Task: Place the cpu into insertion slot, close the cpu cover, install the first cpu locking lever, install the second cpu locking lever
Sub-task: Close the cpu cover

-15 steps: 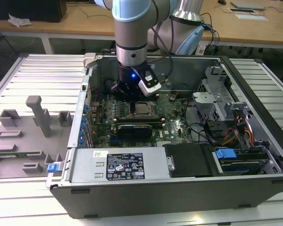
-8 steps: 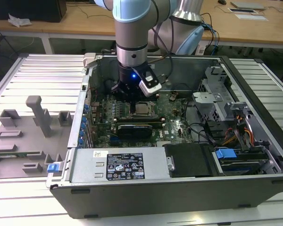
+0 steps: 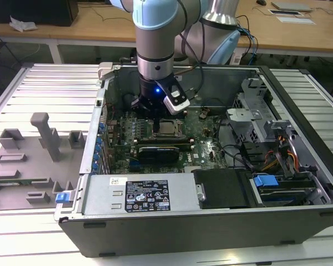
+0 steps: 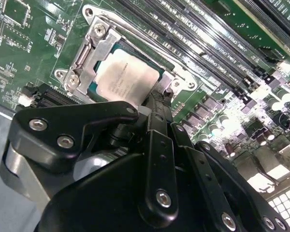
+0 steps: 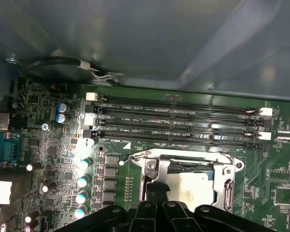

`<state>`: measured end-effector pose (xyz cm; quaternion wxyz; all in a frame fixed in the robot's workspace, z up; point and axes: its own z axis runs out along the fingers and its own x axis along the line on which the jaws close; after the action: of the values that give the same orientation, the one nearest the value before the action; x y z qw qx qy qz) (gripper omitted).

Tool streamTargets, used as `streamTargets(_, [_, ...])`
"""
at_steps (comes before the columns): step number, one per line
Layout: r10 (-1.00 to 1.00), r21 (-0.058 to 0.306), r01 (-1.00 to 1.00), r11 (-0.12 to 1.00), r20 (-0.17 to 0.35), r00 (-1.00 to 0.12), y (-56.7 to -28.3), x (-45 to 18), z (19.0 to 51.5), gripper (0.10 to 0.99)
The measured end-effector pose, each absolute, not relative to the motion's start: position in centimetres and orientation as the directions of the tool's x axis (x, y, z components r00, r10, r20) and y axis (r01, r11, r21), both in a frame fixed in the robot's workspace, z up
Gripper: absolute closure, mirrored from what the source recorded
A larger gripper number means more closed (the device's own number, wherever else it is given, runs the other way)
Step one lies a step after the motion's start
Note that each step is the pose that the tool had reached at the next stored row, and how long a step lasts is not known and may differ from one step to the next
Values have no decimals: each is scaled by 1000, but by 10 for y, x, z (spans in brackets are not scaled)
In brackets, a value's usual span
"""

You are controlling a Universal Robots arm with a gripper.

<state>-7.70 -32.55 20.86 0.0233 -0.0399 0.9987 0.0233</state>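
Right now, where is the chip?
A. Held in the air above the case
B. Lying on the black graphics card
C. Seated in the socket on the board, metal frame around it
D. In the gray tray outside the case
C: in the second wrist view the chip lies flat inside the metal frame on the green board, with the gripper at its edge.

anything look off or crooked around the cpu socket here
Nothing stands out. The pale silvery square cpu lies flat and square inside the dark-silver metal cover frame, and the black gripper sits at the frame's edge. No damage shows on the green board.
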Motion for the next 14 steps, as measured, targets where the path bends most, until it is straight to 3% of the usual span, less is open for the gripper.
streamTargets(14, [-79,45,-81,996,-48,-996,-325,-74,213,980])
